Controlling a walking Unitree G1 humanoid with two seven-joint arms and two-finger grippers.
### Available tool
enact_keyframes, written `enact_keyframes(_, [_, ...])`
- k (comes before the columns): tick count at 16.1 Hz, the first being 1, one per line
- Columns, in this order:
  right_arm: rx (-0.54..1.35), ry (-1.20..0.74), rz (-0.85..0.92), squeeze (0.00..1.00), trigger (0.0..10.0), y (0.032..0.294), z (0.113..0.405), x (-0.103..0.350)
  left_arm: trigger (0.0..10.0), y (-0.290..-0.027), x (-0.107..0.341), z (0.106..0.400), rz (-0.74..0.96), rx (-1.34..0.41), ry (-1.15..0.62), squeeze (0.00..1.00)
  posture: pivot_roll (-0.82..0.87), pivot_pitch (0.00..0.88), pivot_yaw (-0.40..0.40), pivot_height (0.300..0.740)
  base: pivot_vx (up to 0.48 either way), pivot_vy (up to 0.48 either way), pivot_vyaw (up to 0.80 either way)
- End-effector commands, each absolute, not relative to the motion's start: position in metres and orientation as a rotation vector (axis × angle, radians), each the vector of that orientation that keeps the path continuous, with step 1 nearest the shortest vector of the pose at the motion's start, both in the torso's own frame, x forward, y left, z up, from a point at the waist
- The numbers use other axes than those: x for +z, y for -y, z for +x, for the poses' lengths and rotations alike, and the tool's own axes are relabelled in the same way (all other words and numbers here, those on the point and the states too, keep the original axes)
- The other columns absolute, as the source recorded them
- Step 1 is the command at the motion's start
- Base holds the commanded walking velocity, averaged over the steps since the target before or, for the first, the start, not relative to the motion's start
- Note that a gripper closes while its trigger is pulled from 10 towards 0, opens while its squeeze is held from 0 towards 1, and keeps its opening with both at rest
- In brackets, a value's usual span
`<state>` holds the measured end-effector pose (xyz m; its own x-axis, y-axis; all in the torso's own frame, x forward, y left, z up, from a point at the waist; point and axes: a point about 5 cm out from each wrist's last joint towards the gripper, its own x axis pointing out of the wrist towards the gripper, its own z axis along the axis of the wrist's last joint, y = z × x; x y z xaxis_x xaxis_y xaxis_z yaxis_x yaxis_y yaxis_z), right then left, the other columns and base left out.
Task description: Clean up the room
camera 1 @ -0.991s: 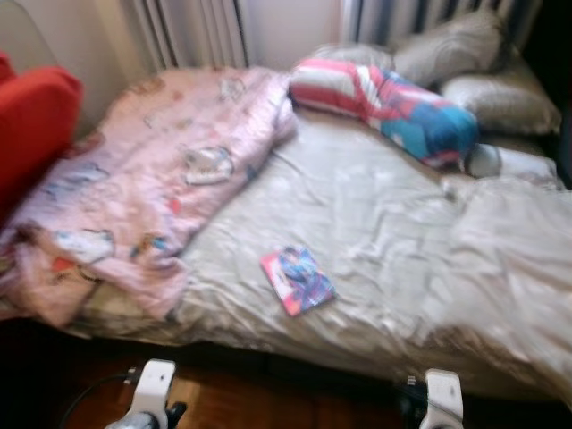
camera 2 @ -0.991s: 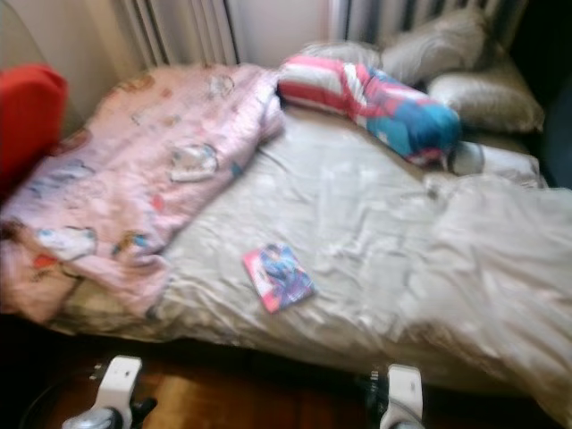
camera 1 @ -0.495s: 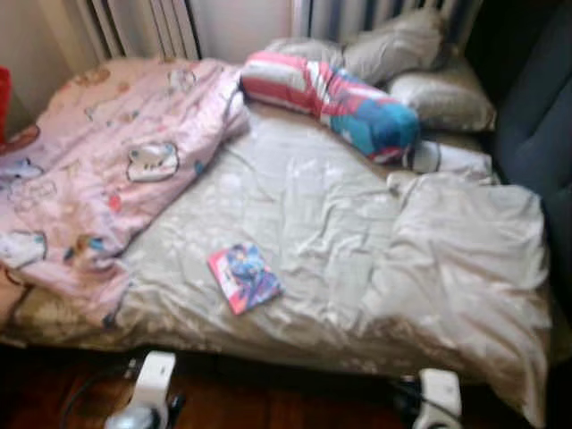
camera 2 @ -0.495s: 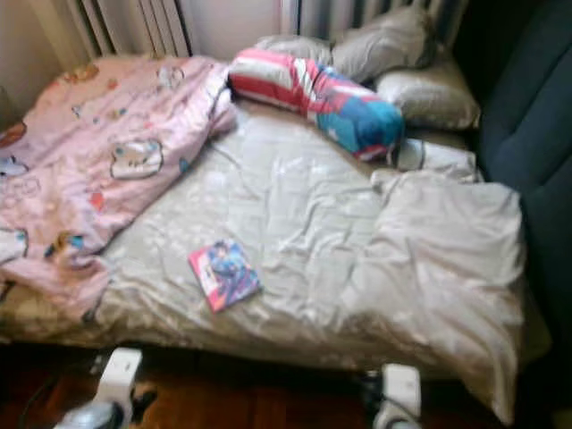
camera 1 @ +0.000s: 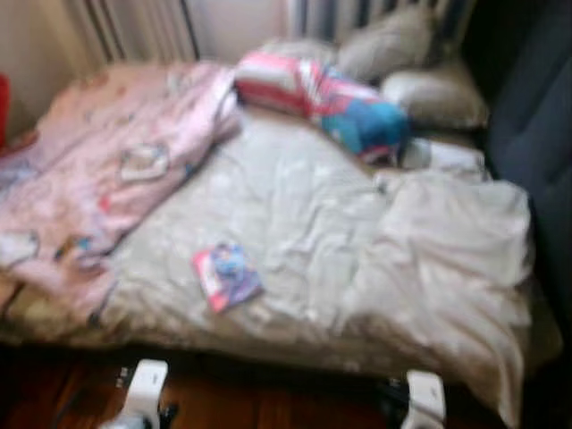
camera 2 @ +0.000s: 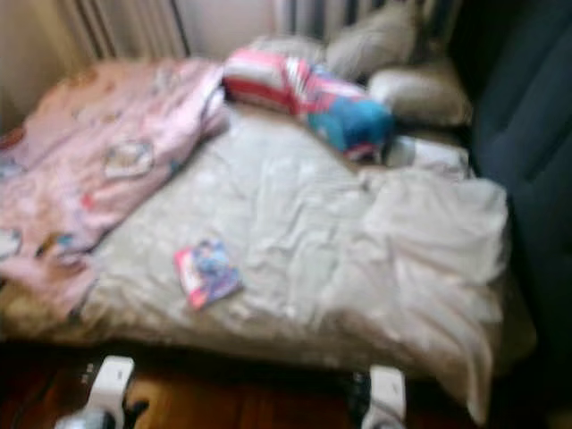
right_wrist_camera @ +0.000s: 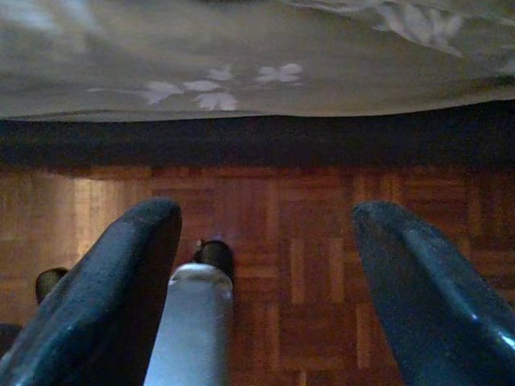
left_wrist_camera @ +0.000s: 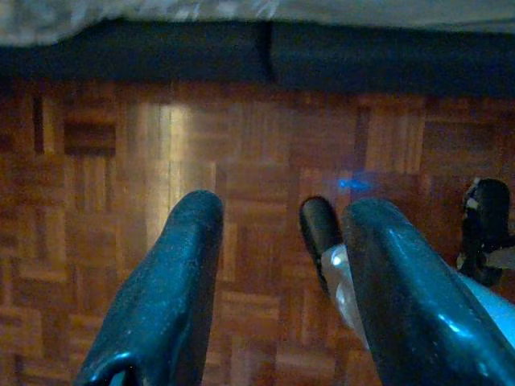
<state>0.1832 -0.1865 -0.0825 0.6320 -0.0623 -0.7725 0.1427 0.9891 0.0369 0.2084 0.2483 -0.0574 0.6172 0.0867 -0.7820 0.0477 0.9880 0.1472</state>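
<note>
Swinging rightward since a second ago, with the red cushion now almost out of frame, I am approaching the bed [camera 1: 295, 206], both arms hanging, left gripper [left_wrist_camera: 282, 265] and right gripper [right_wrist_camera: 265, 265] spread and empty; next I am likely reaching for the book [camera 1: 226, 275] near its front edge.

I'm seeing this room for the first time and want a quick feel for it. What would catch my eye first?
Probably the pink cartoon-print blanket, rumpled over the left side of the bed. Next, the red, white and blue pillow lying near the head of the bed in front of grey pillows. A small colourful book lies alone on the pale sheet near the front edge.
</note>
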Motion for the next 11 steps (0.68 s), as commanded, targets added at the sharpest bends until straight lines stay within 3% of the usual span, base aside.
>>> enact_keyframes(1, [-0.153,-0.898,0.09,0.0,10.0,0.1962,0.1765,-0.0845,10.0,-0.246,-0.0598,0.2054,0.157,0.012,-0.918,0.0,-0.03,0.109,0.008,0.74,0.0,-0.255,0.0])
enact_keyframes(7, [-0.156,-0.883,0.088,0.0,10.0,0.1969,0.1789,-0.083,10.0,-0.2459,-0.0599,0.2054,0.156,0.013,-0.918,0.0,-0.03,0.108,0.005,0.74,0.0,-0.254,0.0])
enact_keyframes(11, [-0.155,-0.887,0.085,0.0,10.0,0.1982,0.1792,-0.0829,10.0,-0.2456,-0.0597,0.2059,0.154,0.02,-0.914,0.0,-0.03,0.107,0.005,0.74,0.0,0.0,-0.79])
